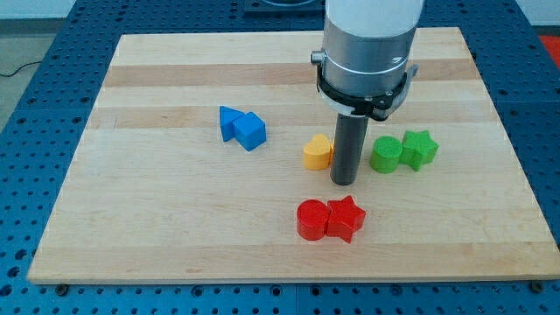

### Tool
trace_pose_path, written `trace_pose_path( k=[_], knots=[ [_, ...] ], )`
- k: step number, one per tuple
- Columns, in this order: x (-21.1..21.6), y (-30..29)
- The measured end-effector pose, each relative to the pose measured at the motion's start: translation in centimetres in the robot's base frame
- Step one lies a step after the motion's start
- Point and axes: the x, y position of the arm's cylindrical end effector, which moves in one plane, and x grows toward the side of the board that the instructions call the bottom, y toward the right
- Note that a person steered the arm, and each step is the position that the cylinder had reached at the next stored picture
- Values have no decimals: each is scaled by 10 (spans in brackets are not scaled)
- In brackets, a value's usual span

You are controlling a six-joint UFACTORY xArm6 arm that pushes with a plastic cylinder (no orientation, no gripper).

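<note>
My tip rests on the wooden board just right of the yellow heart block, touching or almost touching its right side. To the tip's right lie a green cylinder and a green star, side by side and touching. Below the tip sit a red cylinder and a red star, pressed together. Further to the view's left are two blue blocks, angular in shape and joined as a pair.
The board lies on a blue perforated table that shows on every side. The arm's wide grey and white body hangs over the board's upper middle and hides the surface behind it.
</note>
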Motion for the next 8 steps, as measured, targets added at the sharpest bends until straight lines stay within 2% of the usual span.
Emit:
trace_pose_path(
  k=[1,3,5,8],
  knots=[
    [16,6],
    [23,92],
    [0,89],
    [-2,81]
  ],
)
